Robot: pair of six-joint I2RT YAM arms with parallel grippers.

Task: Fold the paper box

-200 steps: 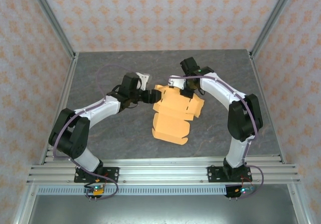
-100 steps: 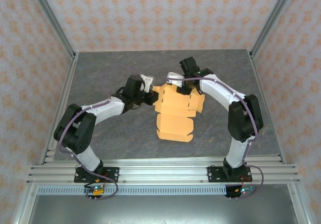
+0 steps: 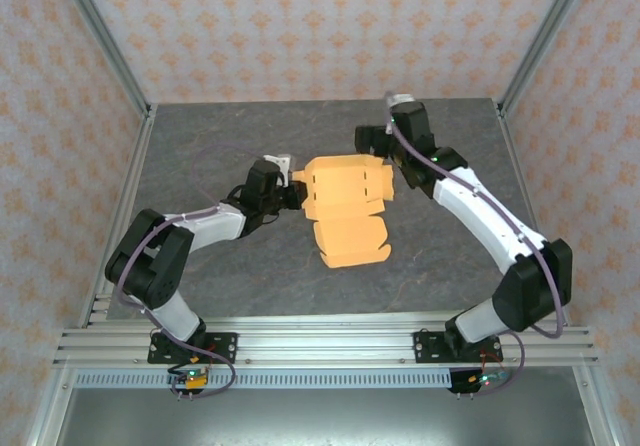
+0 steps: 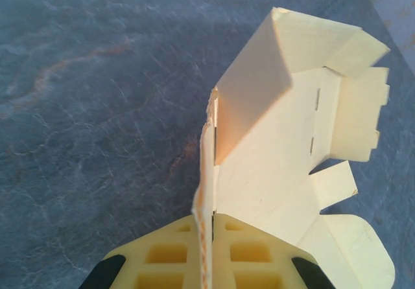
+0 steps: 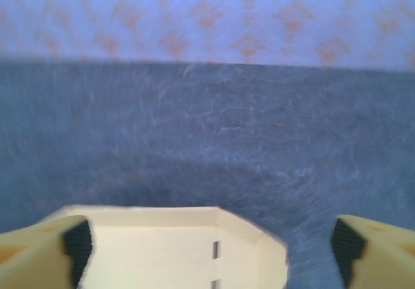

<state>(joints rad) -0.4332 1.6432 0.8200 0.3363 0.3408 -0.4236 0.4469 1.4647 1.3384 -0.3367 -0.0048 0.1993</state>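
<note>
The left pincer [image 3: 293, 195] now pinches the thin orange-tan cardboard box [image 3: 348, 206] at its left edge; the right pincer [image 3: 380, 154] has just spread, free to fold.

- Table [image 3: 200, 136]: dark grey top with a marbled, stone-like pattern and faint orange-brown veins; flat, matte.
- Silver metal strips run along its left and right edges; aluminium rails [image 3: 330, 341] cross the near edge.
- Same grey top seen in the left wrist view [image 4: 97, 107] and the right wrist view [image 5: 194, 127], where it runs back to the patterned wall.
- Paper box [image 3: 348, 211] sits near the table's middle, slightly toward the far side: light orange-tan die-cut card, partly folded.
- Left wrist view: one box panel [image 4: 279, 146] tilts up off the surface, flaps and tabs spread to the right.
- Cannot tell how much of the box's underside touches the top.
</note>
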